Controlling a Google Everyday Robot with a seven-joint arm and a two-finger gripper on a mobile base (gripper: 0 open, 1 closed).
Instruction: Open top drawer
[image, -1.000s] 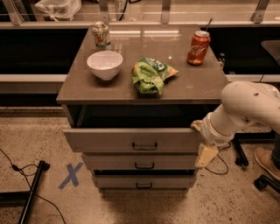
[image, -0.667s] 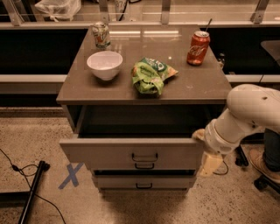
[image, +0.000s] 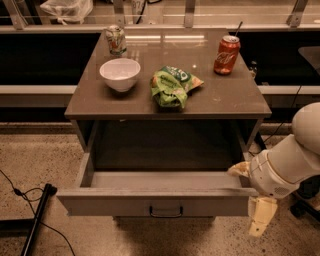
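Note:
The top drawer (image: 125, 204) stands pulled far out of the brown cabinet (image: 230, 102). Its grey-beige front faces me with a small dark handle (image: 166, 212) at the centre. The shallow grey tray (image: 160, 180) behind the front shows nothing in it. My gripper (image: 243, 201) is at the right end of the drawer front, on a white arm that comes in from the right. It is open, with one beige finger (image: 239, 169) over the tray's right corner and the other (image: 261, 220) hanging below the front. The two lower drawers are hidden under the open one.
On the cabinet top stand a white bowl (image: 120, 74), a green chip bag (image: 172, 86), a red soda can (image: 226, 55) and a pale can (image: 116, 40). A black pole (image: 37, 220) and a cable lie on the floor at left. Dark wheeled gear (image: 305, 202) stands at right.
The top drawer has slid much further out toward me, now covering the two lower drawers. My gripper has come forward with the drawer's right end.

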